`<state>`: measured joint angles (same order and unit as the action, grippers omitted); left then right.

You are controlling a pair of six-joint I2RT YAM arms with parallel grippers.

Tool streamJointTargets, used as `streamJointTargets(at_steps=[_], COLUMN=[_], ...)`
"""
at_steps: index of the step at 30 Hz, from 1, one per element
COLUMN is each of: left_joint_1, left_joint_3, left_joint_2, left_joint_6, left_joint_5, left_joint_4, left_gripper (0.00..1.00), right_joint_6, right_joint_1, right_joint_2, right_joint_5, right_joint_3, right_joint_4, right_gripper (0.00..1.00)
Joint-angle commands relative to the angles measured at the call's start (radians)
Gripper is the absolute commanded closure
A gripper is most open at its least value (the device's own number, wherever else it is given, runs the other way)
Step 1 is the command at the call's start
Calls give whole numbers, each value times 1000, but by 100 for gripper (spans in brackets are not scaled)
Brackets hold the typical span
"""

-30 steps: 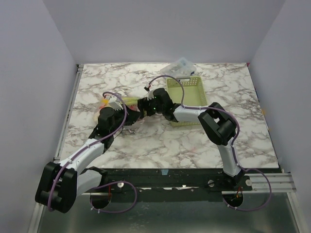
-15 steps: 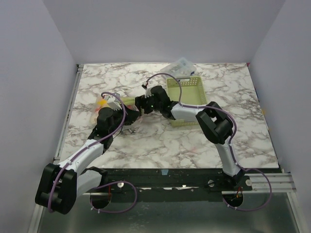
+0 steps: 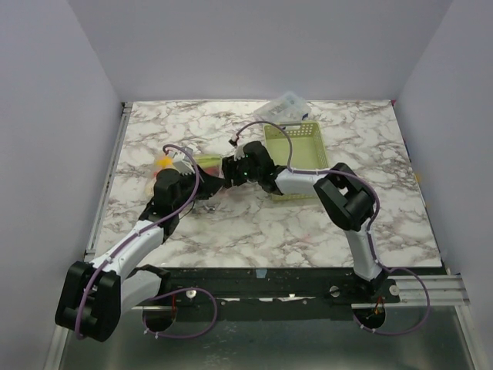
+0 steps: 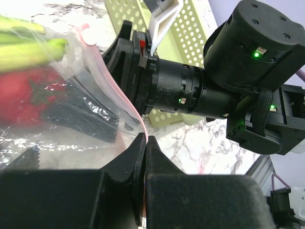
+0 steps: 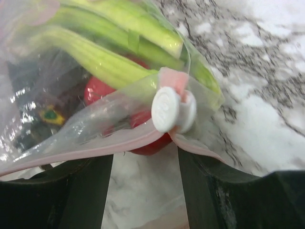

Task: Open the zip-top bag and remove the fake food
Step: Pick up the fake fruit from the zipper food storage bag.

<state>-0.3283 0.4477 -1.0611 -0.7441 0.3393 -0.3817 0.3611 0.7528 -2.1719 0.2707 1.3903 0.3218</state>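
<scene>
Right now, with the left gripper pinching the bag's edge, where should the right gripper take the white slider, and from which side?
Probably pinch the white slider by its two sides, coming straight on. It stands proud of the pink zip strip, round face toward the open right gripper, whose fingertips are still short of it. The left gripper anchors the zip-top bag.

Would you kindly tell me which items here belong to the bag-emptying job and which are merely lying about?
Job: zip-top bag, its white slider, fake food inside, left tool pinching the bag's edge, right tool at the slider.
Lying about: pale green basket, clear plastic box.
</scene>
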Motion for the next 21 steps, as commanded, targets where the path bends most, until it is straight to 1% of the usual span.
streamJointTargets(at_steps=[1,7,11,13,16,19,21], left_joint_1=[-6,-6,-6,-6,-6,-6,-6], left_joint_3=[66,75,48,33,25,30,41], left_joint_2=[37,116,200,235,271,282,270], left_joint_6=[20,32,33,29,34,40,40], left_joint_5=[114,130,118,121,133,145,169], left_joint_4=[39,135,191,209,240,251,247], left_gripper=[100,100,100,100,100,100,100], right_joint_6=[-54,-66,-116,-146,-194,-264,-312], right_joint_1=[-23,-24,-23,-24,-23,-23,-23], right_joint_2=[107,242,313,330,365,416,456], right_joint_5=[-42,69,135,204,277,334,356], right_joint_3=[-120,-258,-310,-316,-335,-352,-357], right_joint_4=[18,40,25,-7,-40,-71,-103], right_gripper=[43,46,47,45,39,24,18])
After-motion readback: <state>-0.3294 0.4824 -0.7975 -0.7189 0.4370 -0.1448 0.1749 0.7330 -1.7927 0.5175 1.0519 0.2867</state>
